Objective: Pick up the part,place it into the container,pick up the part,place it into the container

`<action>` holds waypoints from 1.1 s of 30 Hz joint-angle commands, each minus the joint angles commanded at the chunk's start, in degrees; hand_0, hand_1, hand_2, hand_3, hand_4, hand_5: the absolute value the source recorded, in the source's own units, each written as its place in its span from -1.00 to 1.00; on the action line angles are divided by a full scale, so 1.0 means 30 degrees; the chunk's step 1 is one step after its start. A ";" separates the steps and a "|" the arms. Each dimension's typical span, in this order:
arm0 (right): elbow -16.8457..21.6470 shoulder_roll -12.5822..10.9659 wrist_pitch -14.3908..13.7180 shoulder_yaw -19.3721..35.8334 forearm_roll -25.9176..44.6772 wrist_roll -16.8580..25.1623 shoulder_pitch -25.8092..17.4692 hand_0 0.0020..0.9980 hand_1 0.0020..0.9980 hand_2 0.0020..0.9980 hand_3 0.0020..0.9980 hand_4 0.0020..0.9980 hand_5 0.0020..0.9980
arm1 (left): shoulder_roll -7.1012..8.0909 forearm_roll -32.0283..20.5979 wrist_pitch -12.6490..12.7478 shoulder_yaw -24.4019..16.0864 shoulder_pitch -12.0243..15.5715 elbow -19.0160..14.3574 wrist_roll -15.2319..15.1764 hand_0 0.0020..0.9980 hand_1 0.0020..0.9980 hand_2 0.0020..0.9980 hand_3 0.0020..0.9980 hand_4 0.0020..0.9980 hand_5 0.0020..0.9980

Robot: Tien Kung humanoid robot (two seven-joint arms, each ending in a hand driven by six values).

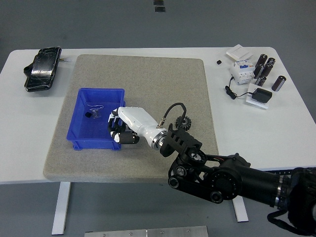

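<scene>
My right hand [118, 131] reaches in from the lower right and hovers over the near right corner of the blue container [79, 140]. Its white fingers [114, 127] are curled tight around something small and dark, mostly hidden inside the grasp. A small dark part with a thin wire [92, 114] lies on the container floor at the far left. A black gear [183, 122] sits on the grey mat [148, 79] just right of my wrist. My left arm does not show.
A black pouch [42, 68] lies at the table's far left. Several dark cylinders [264, 69], a white electrical module [241, 71], a black adapter with cable [259, 95] and a small black cube [218, 62] crowd the far right.
</scene>
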 joint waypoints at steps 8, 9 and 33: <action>0.0134 0.0000 -0.0392 -0.0300 0.0002 0.0210 0.0072 -0.29 -0.26 -0.24 -0.18 -0.50 -1.00 | -0.0006 0.0024 -0.0007 -0.0013 -0.0016 0.0000 -0.0010 0.35 0.30 0.25 0.27 0.43 0.28; 0.0145 0.0000 -0.0441 -0.0289 -0.0005 0.0232 0.0082 -0.29 -0.26 -0.24 -0.18 -0.50 -1.00 | -0.0004 0.0033 -0.0006 -0.0017 -0.0011 0.0000 -0.0002 0.35 0.30 0.25 0.27 0.43 0.28; -0.0333 0.0000 -0.1293 -0.0493 0.0648 0.1217 0.0659 -0.19 -0.21 -0.19 -0.16 -0.43 -1.00 | 0.0015 0.0213 -0.0046 -0.0041 -0.0087 0.0000 0.0076 0.35 0.30 0.25 0.27 0.42 0.27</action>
